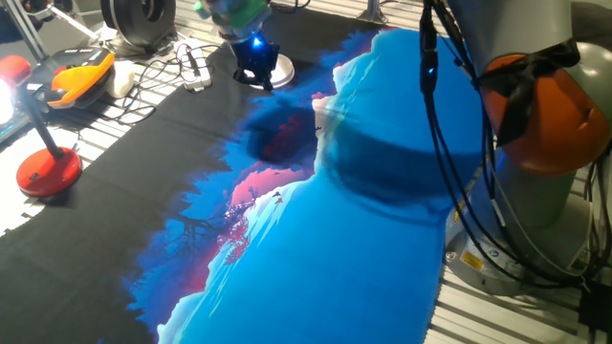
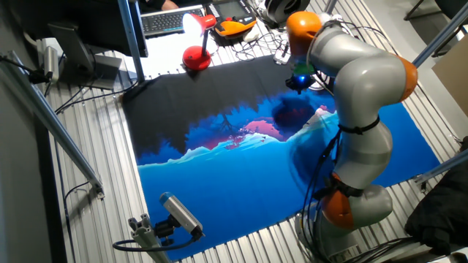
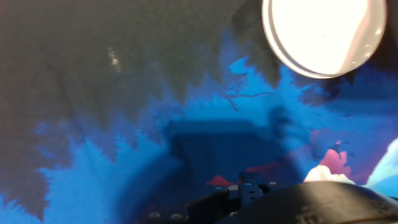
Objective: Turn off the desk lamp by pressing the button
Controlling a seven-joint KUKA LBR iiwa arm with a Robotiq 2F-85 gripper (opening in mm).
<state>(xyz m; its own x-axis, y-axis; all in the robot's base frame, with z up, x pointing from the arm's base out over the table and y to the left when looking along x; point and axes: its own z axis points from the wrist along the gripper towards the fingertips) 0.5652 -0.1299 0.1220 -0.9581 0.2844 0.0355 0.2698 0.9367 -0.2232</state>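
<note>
A flat, round, glossy white disc lies [image 1: 283,69] at the far edge of the blue and black mat [image 1: 316,239]. In the hand view the disc [image 3: 323,34] lies at the top right, partly cut off by the frame. My gripper [image 1: 254,65] with its blue light hangs right at the disc's left side, low over the mat. It also shows in the other fixed view [image 2: 298,79], where my arm hides part of the disc. The fingertips are shut, with nothing between them. I cannot make out the button.
A red-based lamp with a black arm [image 1: 48,172] stands lit off the mat's left side [image 2: 196,57]. An orange device [image 1: 81,76] and cables [image 1: 186,65] lie behind the mat. My arm's base [image 1: 535,124] stands at the right. A camera [image 2: 179,212] sits by the mat's near corner.
</note>
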